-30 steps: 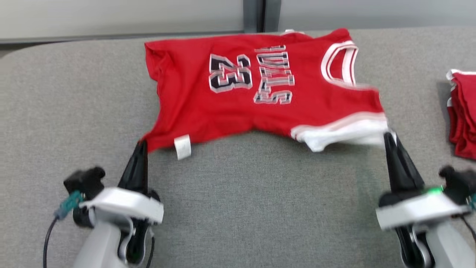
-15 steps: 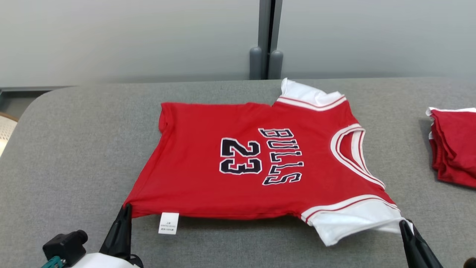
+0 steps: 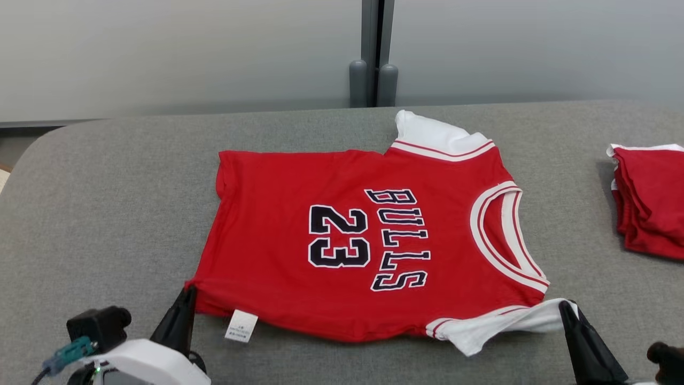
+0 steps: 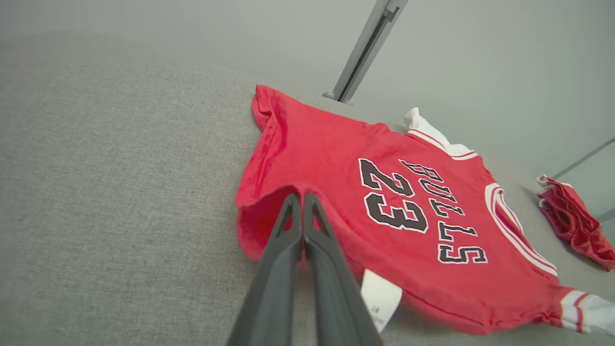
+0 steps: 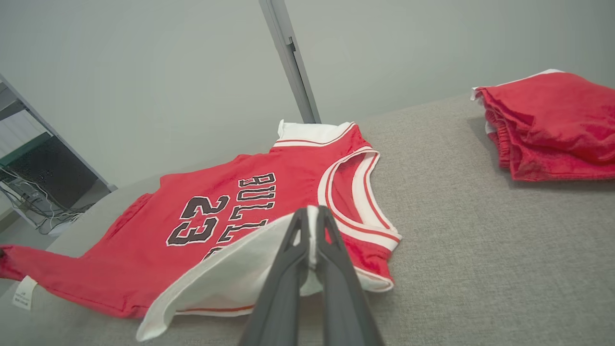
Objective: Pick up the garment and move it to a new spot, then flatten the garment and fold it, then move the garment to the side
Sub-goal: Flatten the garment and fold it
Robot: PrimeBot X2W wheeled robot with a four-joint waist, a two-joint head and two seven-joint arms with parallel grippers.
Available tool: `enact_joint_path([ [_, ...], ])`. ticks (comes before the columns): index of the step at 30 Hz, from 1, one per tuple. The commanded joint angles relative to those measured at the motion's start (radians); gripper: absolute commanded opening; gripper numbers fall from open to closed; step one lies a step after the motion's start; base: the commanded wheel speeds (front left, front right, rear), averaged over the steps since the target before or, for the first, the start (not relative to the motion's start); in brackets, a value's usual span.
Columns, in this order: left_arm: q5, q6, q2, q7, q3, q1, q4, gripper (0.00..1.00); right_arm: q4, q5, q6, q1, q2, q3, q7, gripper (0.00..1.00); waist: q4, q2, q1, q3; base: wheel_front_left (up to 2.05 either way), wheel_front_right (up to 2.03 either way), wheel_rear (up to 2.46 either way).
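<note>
The red and white garment [image 3: 342, 240] is pinched by both claws: the left gripper [image 3: 187, 293] is closed on the hem corner, with the care label [image 3: 240, 325] just to its right, and the right gripper [image 3: 564, 309] is clamped on the tip of the near white sleeve [image 3: 481, 330]. From those two tips the garment spreads away across the grey padded table [image 3: 107, 214], front up and mostly flat; only the near edge between the claws sags a little. I judge the move to a fresh spot done and the flattening nearly so; letting go, folding and shifting it aside are left. Off to the right of the right claw, well apart, lies a stack of folded red clothes [image 3: 649, 208]. Farthest off, past the far sleeve [image 3: 427, 133], a grey post [image 3: 372, 53] stands against the wall [image 3: 160, 53]; nothing seems to lie in the fold's way.
</note>
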Motion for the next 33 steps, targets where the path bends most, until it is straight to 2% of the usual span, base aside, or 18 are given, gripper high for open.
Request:
enact_joint_path([
  [1,-0.003,-0.01,0.007,0.006,-0.002,-0.036,0.018,0.0,0.026,0.005,0.0,-0.033,0.0,-0.004,-0.013,0.0,0.004,-0.0001,0.0,0.032,0.0,0.0,0.0],
  [7,-0.031,-0.049,-0.003,0.025,-0.01,-0.192,0.154,0.0,0.222,0.021,0.0,-0.233,-0.026,0.033,-0.069,0.0,0.005,-0.0001,0.0,0.13,0.0,0.0,0.0],
  [11,-0.045,-0.073,-0.001,0.014,-0.001,-0.27,0.221,0.0,0.324,0.029,0.0,-0.363,-0.068,0.078,-0.111,0.0,0.001,-0.0001,0.0,0.176,0.0,0.0,0.0],
  [20,-0.058,-0.114,-0.007,-0.024,0.003,-0.364,0.319,0.0,0.485,0.055,0.0,-0.593,-0.156,0.157,-0.202,0.0,0.01,-0.0001,0.0,0.227,0.0,0.0,0.0],
  [27,-0.065,-0.138,-0.027,-0.059,-0.005,-0.4,0.399,0.0,0.601,0.091,0.0,-0.695,-0.185,0.219,-0.271,0.0,0.024,-0.0001,0.0,0.249,0.0,0.0,0.0],
  [28,-0.066,-0.144,-0.032,-0.063,-0.009,-0.401,0.409,0.32,0.618,0.102,0.0,-0.7,-0.183,0.242,-0.27,0.4,0.025,-0.0001,0.0,0.252,0.0,0.0,0.0],
  [29,-0.063,-0.152,-0.032,-0.064,-0.019,-0.4,0.421,0.83,0.634,0.103,0.0,-0.706,-0.188,0.255,-0.276,1.0,0.026,-0.0001,0.0,0.256,0.0,0.0,0.0],
  [30,-0.057,-0.16,-0.031,-0.072,-0.027,-0.399,0.432,1.0,0.643,0.104,0.0,-0.714,-0.194,0.264,-0.286,1.0,0.027,-0.0001,0.0,0.258,0.0,0.0,0.0],
  [33,-0.048,-0.167,-0.034,-0.097,-0.033,-0.389,0.447,1.0,0.657,0.087,0.0,-0.723,-0.195,0.291,-0.306,1.0,0.025,-0.0001,0.0,0.261,0.0,0.0,0.0],
])
